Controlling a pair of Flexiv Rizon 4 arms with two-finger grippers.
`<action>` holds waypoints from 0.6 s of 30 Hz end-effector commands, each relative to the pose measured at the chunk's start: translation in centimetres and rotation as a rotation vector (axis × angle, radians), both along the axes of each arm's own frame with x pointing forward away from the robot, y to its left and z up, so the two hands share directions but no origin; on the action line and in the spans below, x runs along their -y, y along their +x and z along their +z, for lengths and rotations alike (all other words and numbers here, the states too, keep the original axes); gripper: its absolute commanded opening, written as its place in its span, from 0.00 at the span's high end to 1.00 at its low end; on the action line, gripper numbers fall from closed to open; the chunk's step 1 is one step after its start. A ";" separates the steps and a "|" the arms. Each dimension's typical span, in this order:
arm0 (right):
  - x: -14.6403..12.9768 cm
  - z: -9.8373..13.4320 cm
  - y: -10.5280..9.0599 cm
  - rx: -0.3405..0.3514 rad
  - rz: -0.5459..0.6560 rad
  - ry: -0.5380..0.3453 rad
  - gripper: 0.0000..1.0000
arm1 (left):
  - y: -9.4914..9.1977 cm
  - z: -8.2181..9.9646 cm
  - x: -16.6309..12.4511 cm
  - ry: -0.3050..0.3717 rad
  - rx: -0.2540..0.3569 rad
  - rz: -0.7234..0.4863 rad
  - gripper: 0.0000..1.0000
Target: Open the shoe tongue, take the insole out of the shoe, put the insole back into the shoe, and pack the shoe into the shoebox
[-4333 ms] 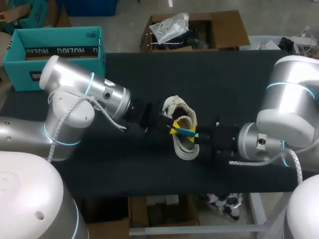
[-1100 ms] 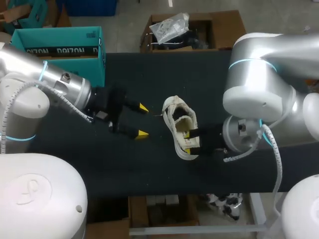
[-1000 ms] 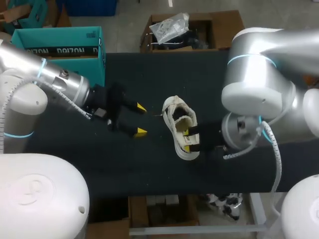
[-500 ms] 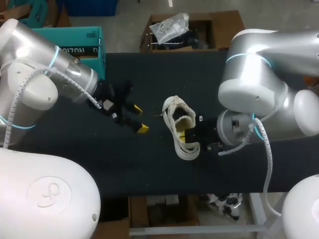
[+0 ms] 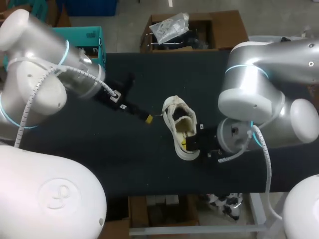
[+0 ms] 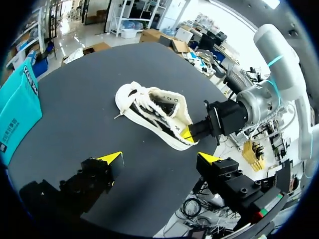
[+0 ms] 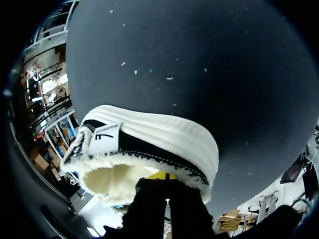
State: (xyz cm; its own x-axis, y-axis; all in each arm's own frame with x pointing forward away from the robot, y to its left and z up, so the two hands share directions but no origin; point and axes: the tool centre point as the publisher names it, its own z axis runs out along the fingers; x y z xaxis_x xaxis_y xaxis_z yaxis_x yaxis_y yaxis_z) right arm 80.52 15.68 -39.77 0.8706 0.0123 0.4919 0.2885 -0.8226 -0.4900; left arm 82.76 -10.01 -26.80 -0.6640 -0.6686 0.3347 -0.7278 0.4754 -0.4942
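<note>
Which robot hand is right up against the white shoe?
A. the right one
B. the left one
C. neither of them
A: the right gripper is at the heel end of the shoe, while the left gripper is open and apart from it, over the bare table.

Silver arms [image 5: 254, 94], cyan rings [image 5: 242, 68], white cables [image 5: 265, 152]
</note>
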 end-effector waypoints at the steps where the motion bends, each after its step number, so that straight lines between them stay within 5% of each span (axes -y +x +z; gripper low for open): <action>1: 1.0 -1.2 0.6 -0.220 0.139 -0.021 1.00 | -0.3 0.2 0.5 0.106 -0.043 0.200 0.00; 18: 6.0 8.1 -0.4 0.013 0.315 0.139 0.99 | -0.3 0.2 0.5 0.106 -0.043 0.200 0.00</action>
State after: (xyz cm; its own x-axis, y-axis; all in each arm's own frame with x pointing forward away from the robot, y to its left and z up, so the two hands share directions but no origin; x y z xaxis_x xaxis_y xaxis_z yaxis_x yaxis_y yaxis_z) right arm 81.20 12.43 -34.61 0.7687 0.0842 0.6341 0.4208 -0.8132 -0.4021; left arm 82.57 -10.43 -26.61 -0.5034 -0.8155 0.2854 -0.8314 0.3674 -0.4168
